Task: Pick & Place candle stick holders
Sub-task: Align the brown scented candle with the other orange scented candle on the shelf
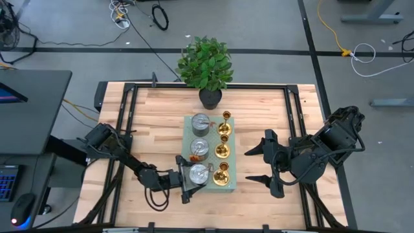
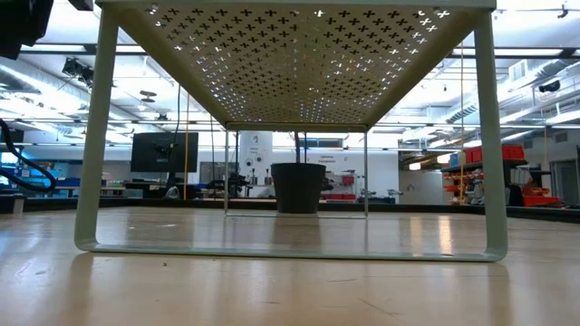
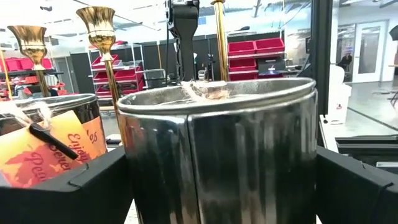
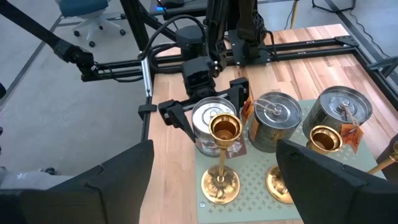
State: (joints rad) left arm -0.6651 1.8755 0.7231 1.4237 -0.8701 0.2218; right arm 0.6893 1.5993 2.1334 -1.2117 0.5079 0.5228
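High view: left gripper [image 1: 187,183] spread wide around the silver tin [image 1: 198,173] at the green perforated board's [image 1: 229,186] front left corner, not yet pinching. Right gripper [image 1: 255,165] spread, empty, beside the board's right edge. Risk: closing off-centre topples the adjacent gold holder [image 1: 222,173].

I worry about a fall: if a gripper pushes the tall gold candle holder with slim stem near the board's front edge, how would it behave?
The tall gold candle holder probably tips easily: slim stem, small round base. Its polished metal looks stiff and perhaps slippery.
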